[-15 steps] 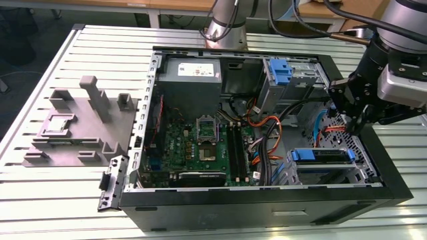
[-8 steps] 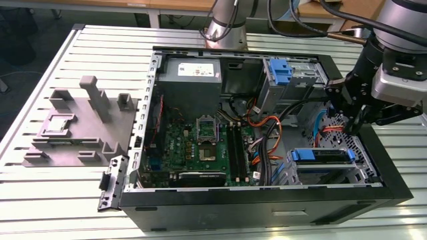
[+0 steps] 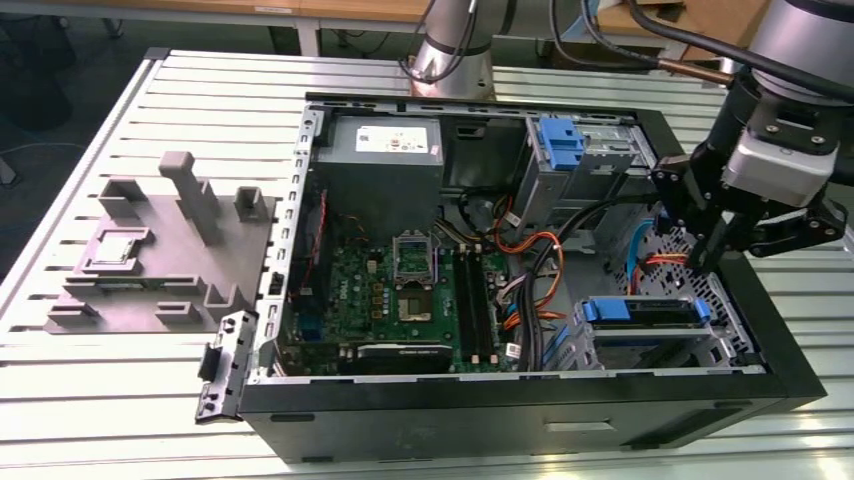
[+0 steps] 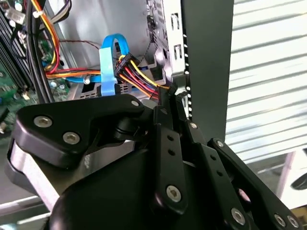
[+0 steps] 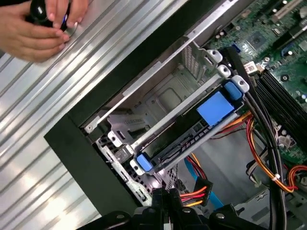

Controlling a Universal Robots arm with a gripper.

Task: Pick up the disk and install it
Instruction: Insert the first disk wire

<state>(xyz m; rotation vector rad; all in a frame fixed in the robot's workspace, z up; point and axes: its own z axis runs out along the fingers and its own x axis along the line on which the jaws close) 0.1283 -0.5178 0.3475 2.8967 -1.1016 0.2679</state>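
Observation:
The disk (image 3: pixel 642 312), a dark drive edge in a blue carrier, lies slotted in the metal bay at the near right corner of the open computer case (image 3: pixel 534 400). In the first wrist view the disk (image 5: pixel 192 127) shows a blue tab and blue end clips. My gripper (image 3: pixel 702 260) hangs over the case's right side, just behind that bay and above the orange and red cables (image 4: pixel 136 76). Its black fingers (image 4: pixel 168 103) are pressed together with nothing between them. In the first wrist view the gripper (image 5: pixel 165 197) points at a cable plug beside the bay.
A grey plastic holder block (image 3: pixel 160 250) stands on the slatted table at the exterior view's left. A blue bracket (image 3: pixel 562 142) sits on the far drive bay. The motherboard (image 3: pixel 400 290) fills the case's middle. A person's hands (image 5: pixel 41 24) hold a dark object over the table beside the case.

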